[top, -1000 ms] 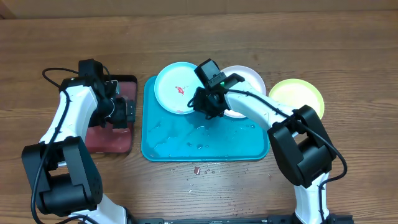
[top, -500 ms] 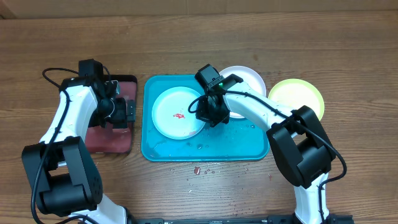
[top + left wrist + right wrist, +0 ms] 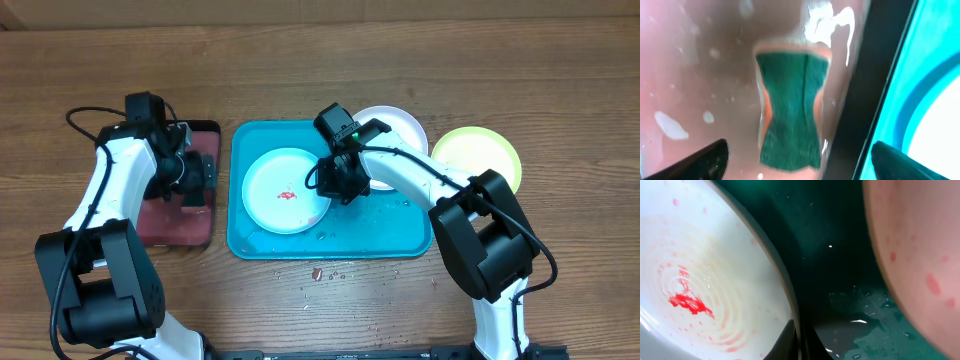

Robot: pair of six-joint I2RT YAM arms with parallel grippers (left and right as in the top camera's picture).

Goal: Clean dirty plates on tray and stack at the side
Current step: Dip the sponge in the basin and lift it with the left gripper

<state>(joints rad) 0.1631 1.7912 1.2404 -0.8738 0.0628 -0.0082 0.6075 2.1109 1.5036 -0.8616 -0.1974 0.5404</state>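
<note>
The light blue-rimmed plate [image 3: 285,190] with a red smear lies in the left part of the turquoise tray [image 3: 380,235]. My right gripper [image 3: 330,187] is shut on this plate's right rim; the rim shows between the fingers in the right wrist view [image 3: 799,330]. The white plate [image 3: 400,125] sits at the tray's back right edge, partly hidden by the right arm. The yellow-green plate [image 3: 480,155] lies on the table right of the tray. My left gripper [image 3: 197,178] is open over the teal sponge [image 3: 790,110] in the pinkish tray [image 3: 175,225].
Small crumbs [image 3: 325,272] lie on the wooden table in front of the turquoise tray. Water drops wet the tray floor [image 3: 875,305]. The white plate's spotted rim [image 3: 915,255] fills the right side of the right wrist view.
The right gripper has pulled the blue-rimmed plate from the tray's back edge down onto the tray floor, toward the front left. The left arm has barely moved.
</note>
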